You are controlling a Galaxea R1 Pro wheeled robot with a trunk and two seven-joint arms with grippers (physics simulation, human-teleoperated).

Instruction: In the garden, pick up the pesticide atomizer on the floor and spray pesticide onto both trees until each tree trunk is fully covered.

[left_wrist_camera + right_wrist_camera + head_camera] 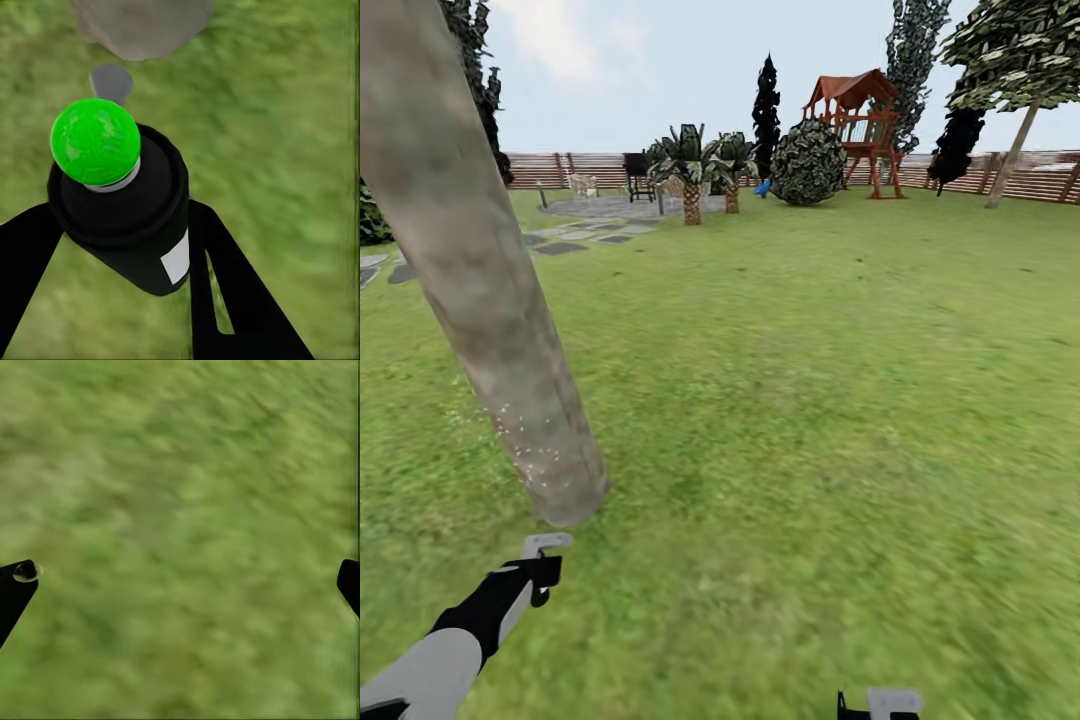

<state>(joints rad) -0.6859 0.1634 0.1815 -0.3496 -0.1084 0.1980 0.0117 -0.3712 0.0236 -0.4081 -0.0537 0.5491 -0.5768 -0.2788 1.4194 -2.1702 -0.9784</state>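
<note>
In the left wrist view the left end effector (124, 247) is clenched around the pesticide atomizer (120, 217), a black cylinder with a white label patch. The two black fingers (232, 292) press against its sides. The atomizer's tip here is a bright green ball (95, 141), pointing toward the base of the near tree trunk (142, 26) at the top of that frame.

In the head view the left end effector (538, 562) sits at the lower left of the frame, just below the foot of the thick, pale, mottled tree trunk (480, 290), which leans across the left side. Tiny whitish specks of pesticide (525, 440) dot the lower part of that trunk.

The second tree (1015, 60) stands at the upper right, well apart, by the brown slat fence (550, 168) beyond the green lawn (810, 400).

The right end effector (880, 705) peeks in at the bottom edge of the head view. In the right wrist view its fingertips (15, 585) sit at opposite edges, spread wide and holding nothing, over grass.
</note>
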